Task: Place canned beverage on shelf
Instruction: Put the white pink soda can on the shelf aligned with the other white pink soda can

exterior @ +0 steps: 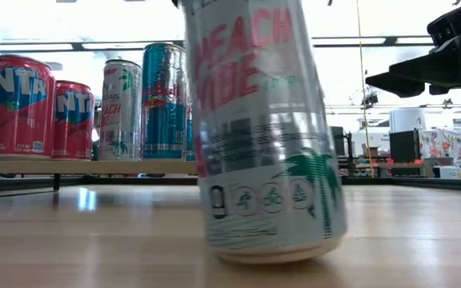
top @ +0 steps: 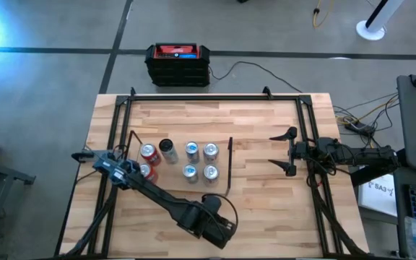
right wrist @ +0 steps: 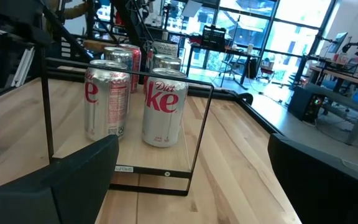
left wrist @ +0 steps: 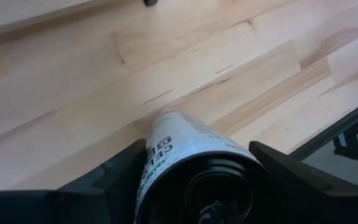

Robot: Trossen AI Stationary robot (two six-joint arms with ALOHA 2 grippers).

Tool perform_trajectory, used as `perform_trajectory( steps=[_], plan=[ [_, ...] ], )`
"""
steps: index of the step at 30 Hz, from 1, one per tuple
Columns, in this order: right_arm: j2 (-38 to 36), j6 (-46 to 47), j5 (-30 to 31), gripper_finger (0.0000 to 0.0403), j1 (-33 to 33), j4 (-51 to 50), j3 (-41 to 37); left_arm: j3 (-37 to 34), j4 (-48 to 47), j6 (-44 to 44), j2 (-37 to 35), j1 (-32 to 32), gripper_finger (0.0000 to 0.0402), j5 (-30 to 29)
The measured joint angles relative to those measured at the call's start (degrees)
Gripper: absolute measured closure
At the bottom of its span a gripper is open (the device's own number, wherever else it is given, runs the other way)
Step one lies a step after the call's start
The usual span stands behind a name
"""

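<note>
My left gripper [top: 211, 225] is near the table's near edge, shut on a white can with pink lettering and a green palm [exterior: 266, 128]. The can fills the middle of the low view. The shelf [exterior: 94, 166] is a pale board left of the table's middle [top: 183, 186], with a thin black upright bar [top: 230, 165] on its right edge. Several cans stand on it: red ones [exterior: 18, 108], silver ones [top: 201, 160] and a dark one [top: 167, 149]. My right gripper [top: 282, 152] is open and empty, right of the bar, and points at it. My left gripper pinches the can's upper side wall [left wrist: 160, 155], just below its top rim, one finger on each side. The fingers come from above and point down along the can. The can is tilted. Whether its bottom edge [exterior: 238, 254] touches the table, I cannot tell.
A black frame runs along the table's left, far and right edges [top: 305, 130]. A black and red box [top: 178, 63] stands on the floor beyond the far edge. Bare plank tabletop [top: 266, 209] lies between the shelf and the near edge.
</note>
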Motion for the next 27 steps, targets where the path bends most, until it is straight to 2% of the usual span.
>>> perform_trajectory(
  steps=[14,27],
  plan=[
    [0.0,0.0,0.0,0.0005,0.0,0.0,0.0,0.0,-0.5,1.0,0.0,-0.4,0.016,0.2],
    [0.0,0.0,0.0,0.0005,0.0,0.0,0.0,4.2,-11.9,-2.1,0.0,-0.4,0.016,0.3]
  ],
)
